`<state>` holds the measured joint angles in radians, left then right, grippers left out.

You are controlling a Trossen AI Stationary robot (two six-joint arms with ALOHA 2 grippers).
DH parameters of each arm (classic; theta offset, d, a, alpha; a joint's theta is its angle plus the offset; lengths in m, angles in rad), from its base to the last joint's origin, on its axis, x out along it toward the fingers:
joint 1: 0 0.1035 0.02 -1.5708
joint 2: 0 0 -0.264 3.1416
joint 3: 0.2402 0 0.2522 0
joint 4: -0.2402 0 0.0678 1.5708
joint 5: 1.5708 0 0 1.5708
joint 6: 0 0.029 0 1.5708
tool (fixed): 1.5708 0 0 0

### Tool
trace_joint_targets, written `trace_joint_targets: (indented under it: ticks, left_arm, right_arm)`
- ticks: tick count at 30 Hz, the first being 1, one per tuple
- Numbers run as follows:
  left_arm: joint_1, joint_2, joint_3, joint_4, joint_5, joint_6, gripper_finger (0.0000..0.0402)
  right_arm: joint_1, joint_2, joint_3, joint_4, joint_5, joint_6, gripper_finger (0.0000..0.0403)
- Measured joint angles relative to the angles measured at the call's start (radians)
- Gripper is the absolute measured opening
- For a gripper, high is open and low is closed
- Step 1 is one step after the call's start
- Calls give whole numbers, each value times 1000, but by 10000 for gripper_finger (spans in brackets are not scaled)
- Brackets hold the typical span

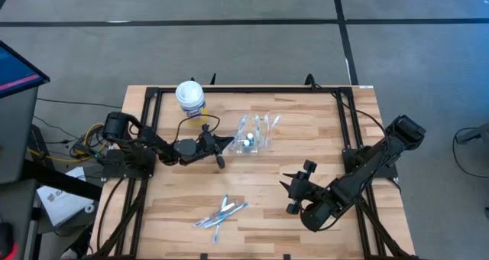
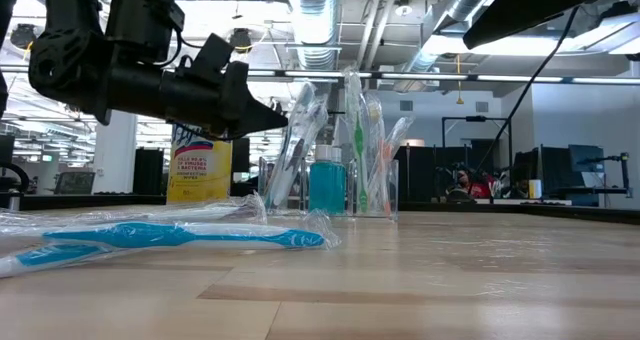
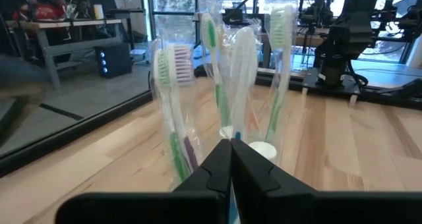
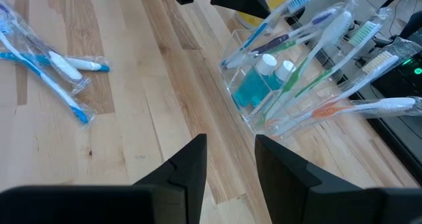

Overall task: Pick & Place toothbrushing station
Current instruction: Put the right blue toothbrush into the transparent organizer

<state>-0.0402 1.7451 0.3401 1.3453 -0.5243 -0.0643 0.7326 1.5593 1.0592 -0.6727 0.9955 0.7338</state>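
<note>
We see a pale wooden counter (image 1: 306, 145) in an open-plan office; left gripper (image 1: 227, 144) fingers pressed together beside the clear cup (image 1: 254, 138), right gripper (image 1: 288, 185) fingers spread, empty.

We saw the left arm stretched low across the table toward its middle, its left gripper (image 1: 226, 143) pointing forward with the fingers (image 3: 217, 168) pressed together. The right arm was bent back toward the near right side, its right gripper (image 1: 289, 182) raised, fingers (image 4: 188, 161) held apart on nothing.
</note>
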Motion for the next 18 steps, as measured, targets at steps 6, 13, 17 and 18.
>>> trace_joint_targets:
  ticks: [6, 13, 17, 18]
  left_arm:
    - [0, 0, 0, -4, 0, 0, 11]
    - [0, 0, 0, -4, -12, 4, 43]
    - [0, 0, -8, -3, -28, 4, 68]
    - [0, 0, -13, -3, -28, 4, 73]
  right_arm:
    - [0, 0, 0, 0, 0, 0, 118]
    - [0, 0, 0, 0, 0, 0, 118]
    - [0, 0, 0, 0, 0, 1, 118]
    - [0, 0, 0, 0, -1, 1, 118]
